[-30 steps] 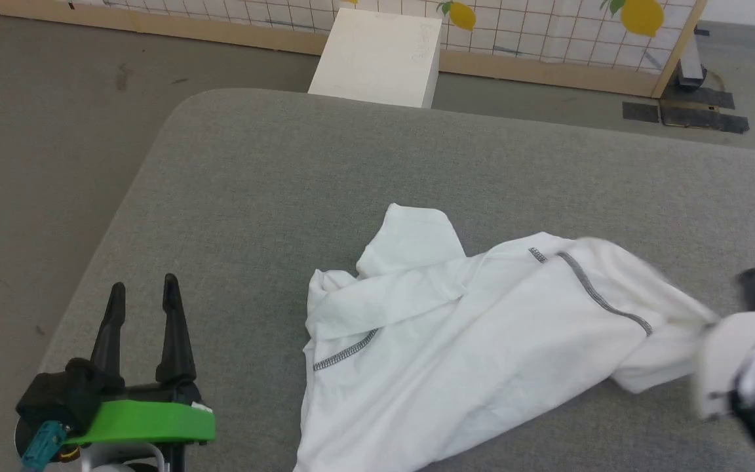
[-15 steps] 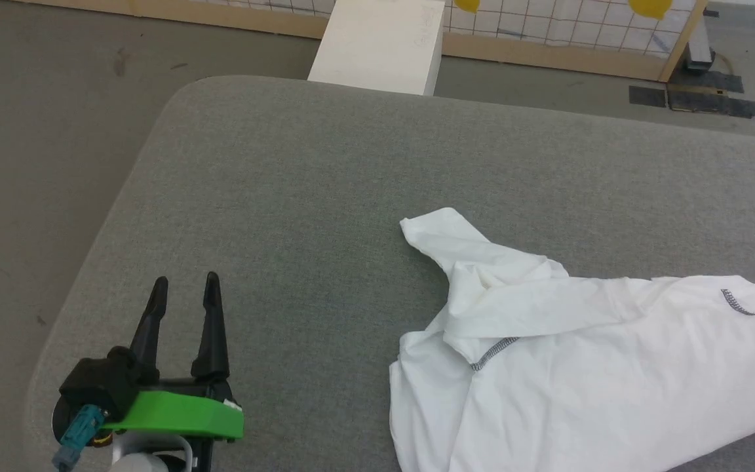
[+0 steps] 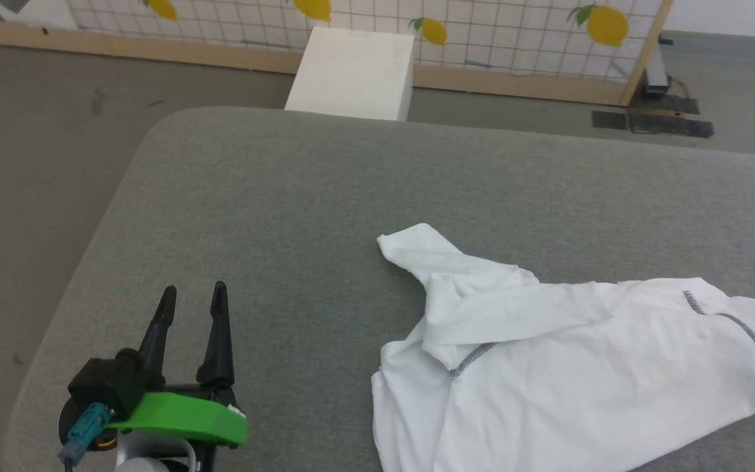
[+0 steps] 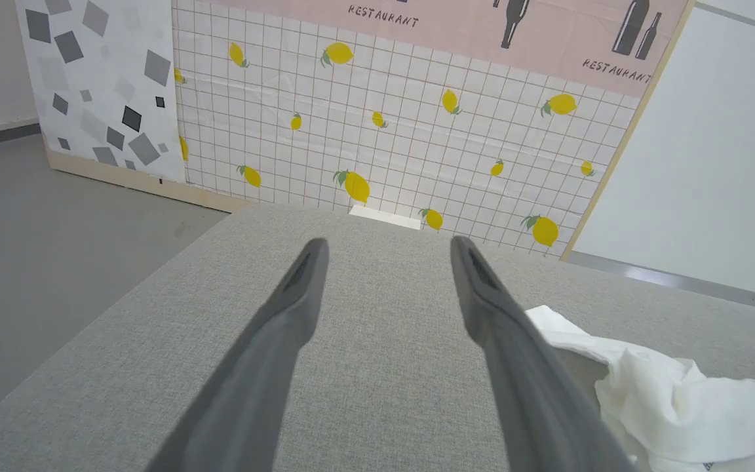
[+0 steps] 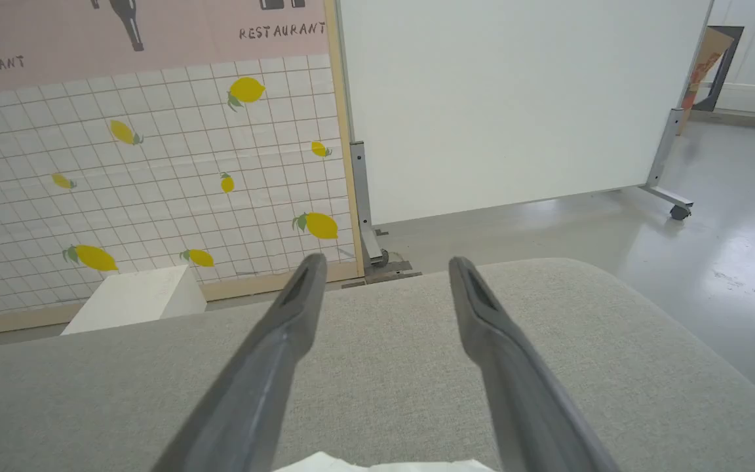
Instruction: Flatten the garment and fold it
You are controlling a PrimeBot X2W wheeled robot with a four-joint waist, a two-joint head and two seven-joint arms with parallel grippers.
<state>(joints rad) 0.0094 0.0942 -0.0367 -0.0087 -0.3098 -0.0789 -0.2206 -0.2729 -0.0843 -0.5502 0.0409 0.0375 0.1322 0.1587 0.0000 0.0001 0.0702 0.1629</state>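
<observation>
One white T-shirt [image 3: 567,373] lies rumpled on the near right part of the grey padded table [image 3: 286,196], with two grey stitched seams showing. Two grippers are in play. The left gripper [image 3: 194,290] hovers near the left edge, fingers spread and empty. The right gripper [image 5: 387,262] is spread too, grasping nothing. One white box [image 3: 354,69] stands beyond the far edge.

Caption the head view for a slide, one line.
Open left gripper over the grey padded table; the rumpled white garment lies unfolded to its right, a white box beyond.
</observation>
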